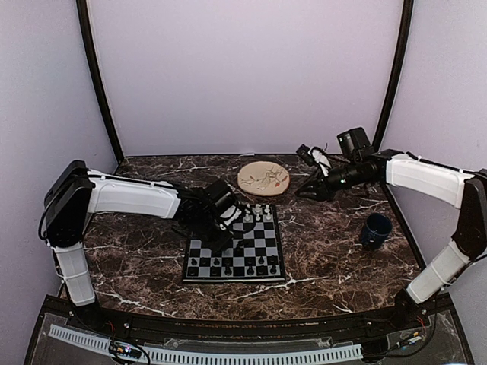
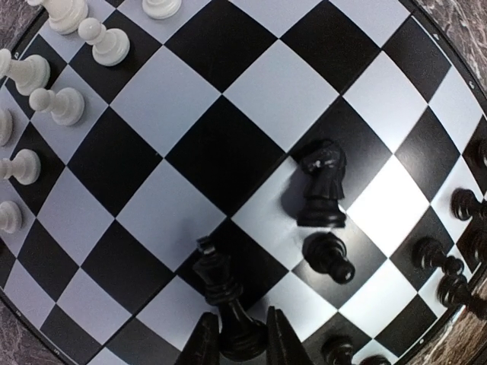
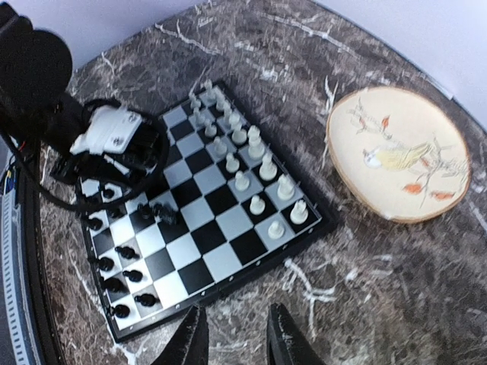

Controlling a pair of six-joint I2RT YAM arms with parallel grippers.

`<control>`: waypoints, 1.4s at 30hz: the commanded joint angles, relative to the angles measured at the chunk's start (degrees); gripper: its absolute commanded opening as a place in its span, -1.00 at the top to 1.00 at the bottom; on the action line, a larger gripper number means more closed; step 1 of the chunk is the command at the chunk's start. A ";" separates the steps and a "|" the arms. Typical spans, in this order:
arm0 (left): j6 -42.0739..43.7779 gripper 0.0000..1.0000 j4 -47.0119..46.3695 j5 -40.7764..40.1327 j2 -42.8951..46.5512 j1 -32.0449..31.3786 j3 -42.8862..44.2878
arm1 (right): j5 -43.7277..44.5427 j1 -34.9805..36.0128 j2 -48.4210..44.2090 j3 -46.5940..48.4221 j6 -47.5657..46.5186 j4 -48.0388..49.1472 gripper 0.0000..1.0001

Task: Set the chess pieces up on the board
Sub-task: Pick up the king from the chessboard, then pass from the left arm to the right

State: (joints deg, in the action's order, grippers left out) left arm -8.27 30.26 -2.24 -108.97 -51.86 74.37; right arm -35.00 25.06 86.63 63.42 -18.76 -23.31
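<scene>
Currently, item one: tall black piece, king or queen, I cannot tell which. It lies tipped over at lower centre of the left wrist view, its base pinched between the two fingers of the left gripper. Risk: the hold sits low on a narrow base, so a slight twist on lifting or release could shift it.

Item two: black knight and black pawn, just right of it in mid-board and close together. Risk: a sideways sweep of the fingers could knock either flat, and then the other black pieces at the frame's right edge.

Item three: white pieces, upper left, well apart from the gripper; low hazard.

Item four: board, centre of the table in the top view, apparently unfixed. A dragging finger could shove it and disturb every rank.

Item five: plate and mug, off the board, not in the way.

Item six: right gripper, lower edge of its own view, fingers apart, nothing between them.
</scene>
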 commanded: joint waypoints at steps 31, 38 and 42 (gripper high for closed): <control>11.46 0.86 -33.75 21.32 25.75 0.38 -19.59 | -25.82 13.50 22.97 26.76 14.57 -11.66 0.10; 11.53 0.85 -33.44 20.25 25.82 0.44 -19.44 | -26.22 14.78 23.76 26.40 13.49 -12.51 0.12; 11.48 0.84 -32.86 19.95 25.44 0.44 -19.06 | -26.98 15.19 24.46 26.48 12.54 -13.63 0.16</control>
State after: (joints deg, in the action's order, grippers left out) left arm 2.61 -2.50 17.72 -85.30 -51.59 55.11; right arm -60.23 39.53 109.75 88.62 -4.84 -35.42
